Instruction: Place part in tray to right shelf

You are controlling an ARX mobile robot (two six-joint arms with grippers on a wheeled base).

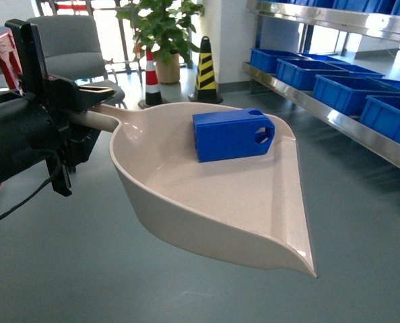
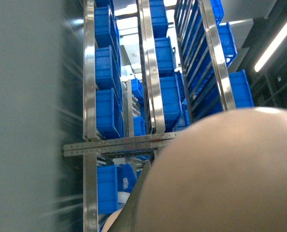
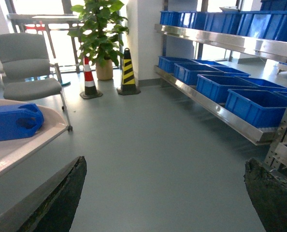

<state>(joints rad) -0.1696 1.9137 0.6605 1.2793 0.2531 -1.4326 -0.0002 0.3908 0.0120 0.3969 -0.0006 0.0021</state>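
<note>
your left gripper clenches the long handle of the beige plastic dustpan-shaped tray; the bright-blue boxy plastic part rests inside. your right fingers are spread apart.

Daylight floods in from the windows at the back, blown out to near white in the head and right wrist views, and it lays pale glare on the grey floor. The head view is sharp and evenly lit; the tray carries a soft shadow under the part. The left wrist view is dimmer, with fairly sharp steel shelf rails, 1 glowing ceiling tube, and the tray's underside out of focus. The right gripper's fingers show as dark, blurred shapes.
</note>
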